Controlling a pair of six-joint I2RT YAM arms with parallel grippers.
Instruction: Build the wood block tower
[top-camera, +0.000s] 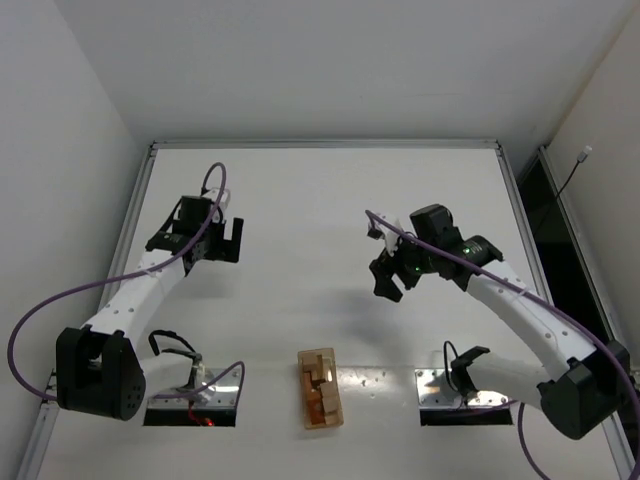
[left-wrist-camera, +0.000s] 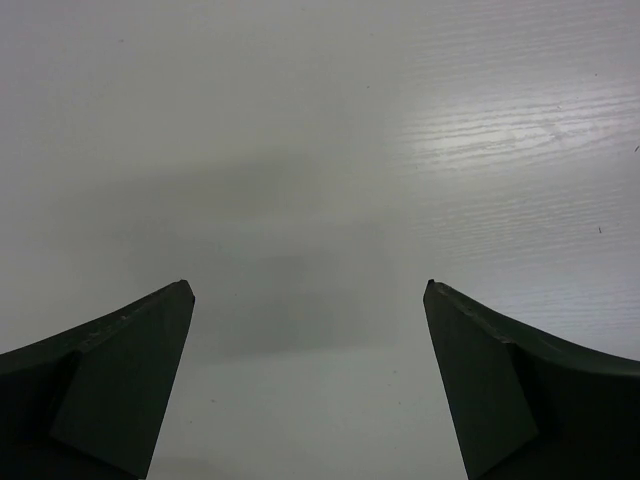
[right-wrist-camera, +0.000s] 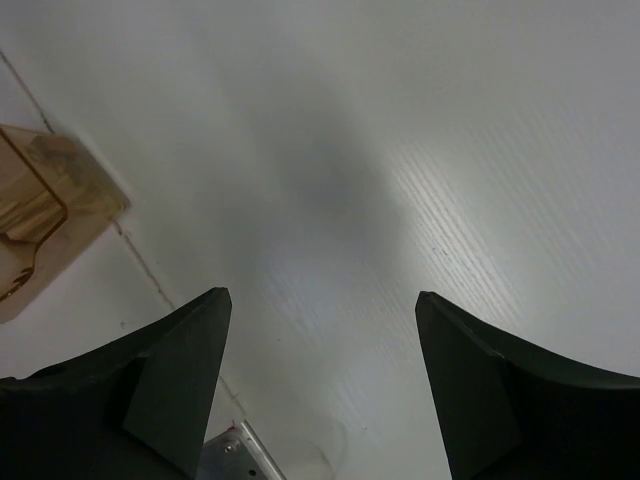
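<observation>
Black fingers on both arms, and both pairs are spread wide with nothing between them. In its own wrist view the left fingers (left-wrist-camera: 110, 390) frame only bare white worktop (top-camera: 300, 200). The right fingers (right-wrist-camera: 160, 390) frame mostly the same, but a light-wood corner pokes in at about 10 o'clock. I read that as the corner of the tray (top-camera: 331, 420), with a bit of a block showing in it.

From the top camera, the right pair hangs near the middle of the worktop and the left pair over its left part, well apart from each other and touching nothing. The wood blocks (top-camera: 318, 380) are all bunched in that shallow tray down at the near edge, between the two arm bases. I can't see any tower standing yet, so I'd say the build hasn't really got going.

The bit that matters for the next move:
- From the right fingers the tray sits at roughly 7 o'clock in the top view.
- From the left fingers it sits at roughly 5 o'clock.
- The right fingers look noticeably nearer, and they're the only ones with the tray in their own camera.
- The tray's long axis runs about 12 to 6 o'clock, tipped a touch.

My guess is the right arm goes first, pulling back toward its base. The blocks are packed tight, so which piece is easiest to grab is too small to tell.
</observation>
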